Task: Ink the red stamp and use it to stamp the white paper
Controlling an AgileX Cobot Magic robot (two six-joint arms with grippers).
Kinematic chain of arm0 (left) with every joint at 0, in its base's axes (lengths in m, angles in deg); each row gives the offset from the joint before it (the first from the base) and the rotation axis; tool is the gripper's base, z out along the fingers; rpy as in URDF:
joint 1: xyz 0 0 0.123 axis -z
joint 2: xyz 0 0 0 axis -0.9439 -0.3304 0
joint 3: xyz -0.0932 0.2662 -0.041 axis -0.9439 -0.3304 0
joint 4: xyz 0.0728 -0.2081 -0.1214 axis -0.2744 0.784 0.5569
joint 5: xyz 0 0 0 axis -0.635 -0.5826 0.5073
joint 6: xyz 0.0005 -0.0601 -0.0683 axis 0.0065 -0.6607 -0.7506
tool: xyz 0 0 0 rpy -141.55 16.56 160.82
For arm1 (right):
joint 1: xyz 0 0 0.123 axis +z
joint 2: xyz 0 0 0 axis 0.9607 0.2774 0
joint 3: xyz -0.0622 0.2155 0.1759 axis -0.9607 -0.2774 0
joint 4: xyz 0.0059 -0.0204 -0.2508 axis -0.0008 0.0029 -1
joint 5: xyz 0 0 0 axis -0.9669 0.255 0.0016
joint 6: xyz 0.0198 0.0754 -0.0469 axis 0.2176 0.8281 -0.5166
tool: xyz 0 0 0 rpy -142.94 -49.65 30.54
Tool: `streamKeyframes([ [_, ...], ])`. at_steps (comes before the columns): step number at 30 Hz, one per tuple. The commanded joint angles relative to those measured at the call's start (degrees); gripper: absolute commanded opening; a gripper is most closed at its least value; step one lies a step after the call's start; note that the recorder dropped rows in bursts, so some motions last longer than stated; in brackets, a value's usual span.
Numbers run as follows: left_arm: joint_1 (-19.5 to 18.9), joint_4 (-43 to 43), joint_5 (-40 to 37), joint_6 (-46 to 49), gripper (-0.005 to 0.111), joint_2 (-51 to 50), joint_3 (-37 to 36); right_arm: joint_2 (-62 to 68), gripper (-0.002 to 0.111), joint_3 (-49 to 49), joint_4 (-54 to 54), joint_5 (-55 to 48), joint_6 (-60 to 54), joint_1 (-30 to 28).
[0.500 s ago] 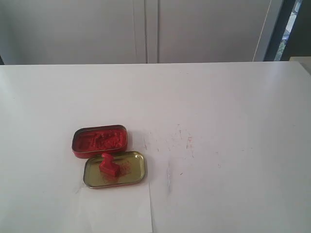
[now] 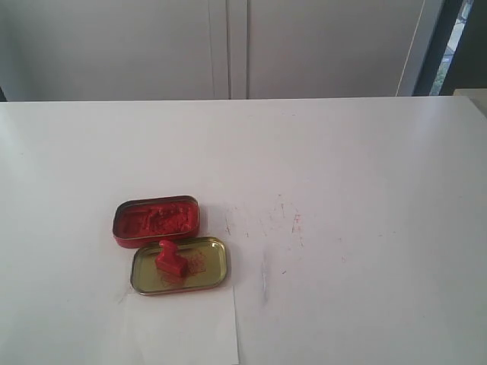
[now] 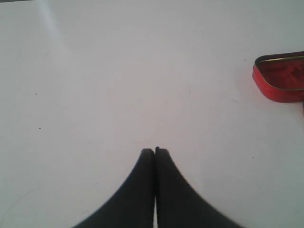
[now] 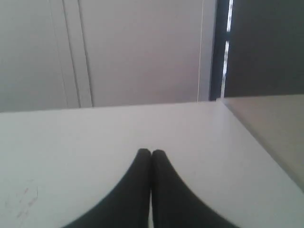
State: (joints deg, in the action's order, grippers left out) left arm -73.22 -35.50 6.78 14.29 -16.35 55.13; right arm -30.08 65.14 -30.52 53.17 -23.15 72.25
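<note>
The small red stamp stands upright in the shallow gold tin lid, left of centre on the table. Just behind the lid sits the red tin of ink paste, whose corner also shows in the left wrist view as the red tin. The white paper lies in front of the lid, running off the near edge of the exterior view; no imprint shows on it. My left gripper is shut and empty over bare table, well away from the tin. Over the table's near right part, my right gripper is shut and empty. Neither arm appears in the exterior view.
Faint red specks mark the white table right of the tins. Grey cabinet doors stand behind the table's far edge. The table's right edge shows in the right wrist view.
</note>
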Motion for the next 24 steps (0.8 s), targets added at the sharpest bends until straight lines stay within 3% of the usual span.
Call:
streamKeyframes([
  [1, -0.18, 0.36, 0.20, -0.38, 0.000, 0.29, -0.24, -0.24, 0.000, -0.30, 0.01, 8.07, -0.12, -0.08],
  [7, -0.18, 0.36, 0.20, -0.38, 0.000, 0.29, -0.24, -0.24, 0.000, -0.30, 0.01, 13.64, -0.12, -0.08],
  [24, -0.18, 0.36, 0.20, -0.38, 0.000, 0.29, -0.24, -0.24, 0.000, -0.30, 0.01, 13.61, -0.12, -0.08],
])
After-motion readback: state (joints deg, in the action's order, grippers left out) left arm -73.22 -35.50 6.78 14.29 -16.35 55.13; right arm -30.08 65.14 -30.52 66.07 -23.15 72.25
